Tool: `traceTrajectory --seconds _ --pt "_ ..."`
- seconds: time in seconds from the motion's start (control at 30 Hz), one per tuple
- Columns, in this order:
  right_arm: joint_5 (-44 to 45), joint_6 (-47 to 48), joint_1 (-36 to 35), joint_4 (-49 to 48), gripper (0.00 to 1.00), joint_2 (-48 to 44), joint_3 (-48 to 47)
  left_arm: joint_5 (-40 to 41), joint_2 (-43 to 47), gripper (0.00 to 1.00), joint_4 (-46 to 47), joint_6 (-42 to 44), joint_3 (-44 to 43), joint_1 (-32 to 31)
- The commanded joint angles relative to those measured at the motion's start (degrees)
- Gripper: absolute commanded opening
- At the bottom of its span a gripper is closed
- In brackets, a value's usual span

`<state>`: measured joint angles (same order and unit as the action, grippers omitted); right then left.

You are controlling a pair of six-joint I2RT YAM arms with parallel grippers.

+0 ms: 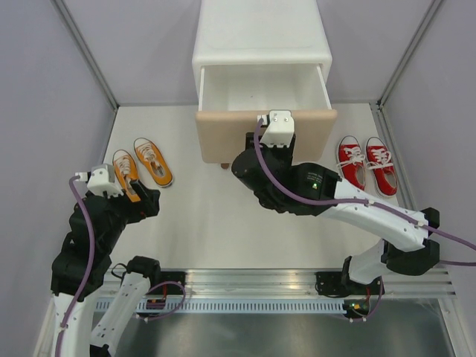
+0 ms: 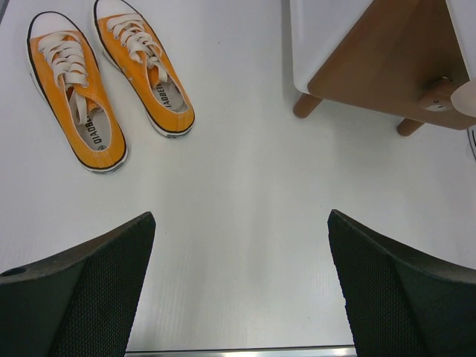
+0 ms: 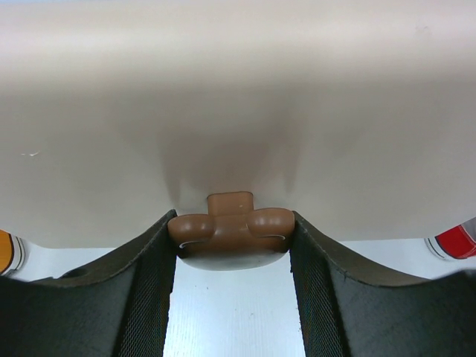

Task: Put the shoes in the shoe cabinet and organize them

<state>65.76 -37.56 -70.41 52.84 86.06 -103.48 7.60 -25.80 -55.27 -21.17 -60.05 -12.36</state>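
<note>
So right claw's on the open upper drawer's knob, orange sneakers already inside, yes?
No: the orange sneakers sit on the table left of the shoe cabinet; top view shows the beige upper drawer empty. Right claw does grip its bear-shaped knob.

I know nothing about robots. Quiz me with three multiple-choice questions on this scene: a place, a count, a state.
1. Where is the orange pair? A) on the table, left of the cabinet B) on top of it C) under it
2. How many shoes lie on the table? A) two B) three C) four
3. The upper drawer is: A) open B) shut C) removed
1 A: top view shows it. 2 C: orange pair plus red pair. 3 A: its inside shows; right gripper shut on its knob.
</note>
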Motion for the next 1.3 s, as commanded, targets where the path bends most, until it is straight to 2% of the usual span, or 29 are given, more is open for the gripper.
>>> traceTrajectory --seconds 0.0,0.37,0.53,0.67,0.8,0.87,0.9,0.97,1.0,1.1,1.27 --pt "0.2 -5.8 -3.8 3.8 0.16 -2.2 0.8 1.1 -0.7 1.0 0.3 -1.7 -1.8 -0.2" --pt "1.0 -11.1 -8.0 9.0 0.17 -3.9 1.0 1.5 -0.7 1.0 0.3 -1.7 -1.7 -0.2" --pt "1.1 -13.1 -9.7 10.2 0.23 -4.2 1.4 1.6 -0.7 1.0 0.4 -1.7 -1.6 -0.2" --pt "1.0 -13.8 -10.3 10.2 0.32 -4.6 1.6 1.6 -0.7 1.0 0.4 -1.7 -1.6 -0.2" --pt "0.7 -13.6 -11.1 9.7 0.51 -5.2 1.4 1.5 -0.7 1.0 0.3 -1.7 -1.6 -0.1" --pt "0.6 -13.4 -11.3 9.7 0.57 -5.5 1.3 1.5 -0.7 1.0 0.4 -1.8 -1.6 -0.1" --pt "0.5 -13.2 -11.5 9.6 0.65 -6.0 1.2 1.5 -0.7 1.0 0.2 -1.8 -1.6 -0.1" --pt "0.3 -13.0 -11.7 9.5 0.71 -6.4 1.1 1.5 -0.7 1.0 0.3 -1.7 -1.6 -0.1" --pt "0.2 -12.6 -11.8 9.4 0.78 -7.0 1.1 1.5 -0.7 1.0 0.3 -1.8 -1.6 -0.1" --pt "-0.3 -12.2 -12.0 9.3 0.86 -8.2 1.0 1.4 -0.7 1.0 0.2 -1.9 -1.6 -0.1" --pt "-2.6 -9.7 -12.0 8.8 0.89 -10.8 0.7 1.3 -0.9 1.0 0.2 -2.0 -1.6 -0.2"
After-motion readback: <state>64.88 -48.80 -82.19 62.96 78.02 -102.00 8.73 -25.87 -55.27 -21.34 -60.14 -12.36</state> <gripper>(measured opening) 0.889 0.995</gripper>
